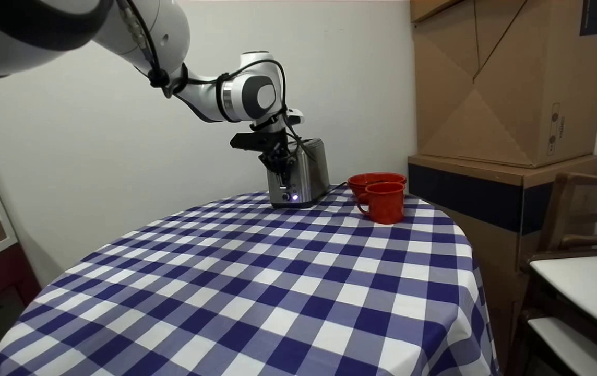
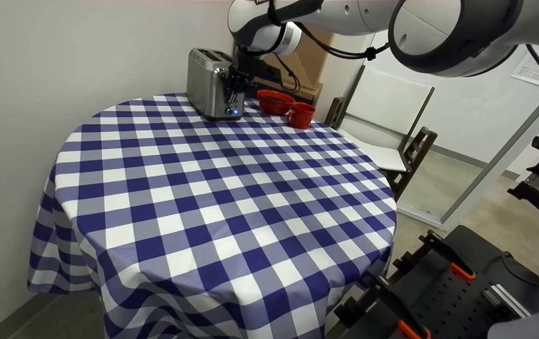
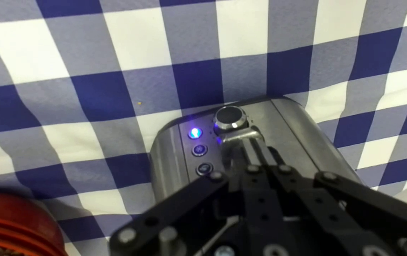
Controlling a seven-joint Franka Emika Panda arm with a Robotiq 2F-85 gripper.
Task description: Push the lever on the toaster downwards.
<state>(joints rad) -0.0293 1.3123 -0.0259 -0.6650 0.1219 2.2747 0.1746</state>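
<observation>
Bkgd box [image 1: 491, 104] txt [image 1: 562, 128] blurry, toaster [image 1: 313, 172] icons [image 3: 199, 150]

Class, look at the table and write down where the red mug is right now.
In both exterior views, the red mug stands on the checked tablecloth, to the right of the toaster and next to the red bowl.

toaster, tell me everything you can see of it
The toaster is boxy but rounded, silver and metal-looking, with a dark base and slots on top. It stands upright on the checked cloth. Its end face carries a knob, three round buttons, one glowing blue, and the lever, low by the knob. The shut gripper appears to touch the lever.
</observation>
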